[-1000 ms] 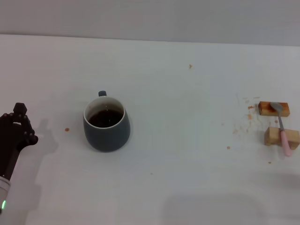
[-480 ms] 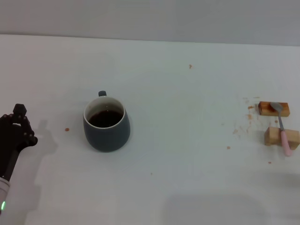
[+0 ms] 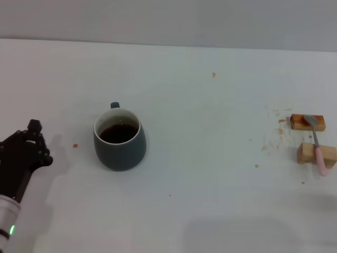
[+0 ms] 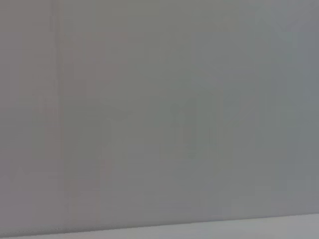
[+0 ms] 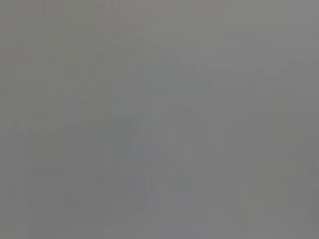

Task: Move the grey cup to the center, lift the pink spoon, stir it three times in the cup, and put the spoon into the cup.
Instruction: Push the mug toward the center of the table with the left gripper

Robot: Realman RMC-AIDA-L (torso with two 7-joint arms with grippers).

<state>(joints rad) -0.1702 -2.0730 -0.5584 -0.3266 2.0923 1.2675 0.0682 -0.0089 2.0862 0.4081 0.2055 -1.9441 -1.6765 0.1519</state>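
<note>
Since the grey cup point(image 3: 119, 138) sits left of mid-table w/ its handle turned to the far side, the left gripper point(image 3: 32, 142) is coming at its body from the side; cup is just ahead of the jaws, not touching. Can't tell if jaws are open or closed. Pink spoon point(image 3: 317, 144) lies well apart, far beyond the cup from the jaws, propped across two wooden blocks point(image 3: 315, 144), prob. so fingers can get under it. Right gripper not in view. Vs 1 s ago: left gripper has edged closer to cup; cup & spoon unmoved.

no readable text, labels, numbers anywhere
</note>
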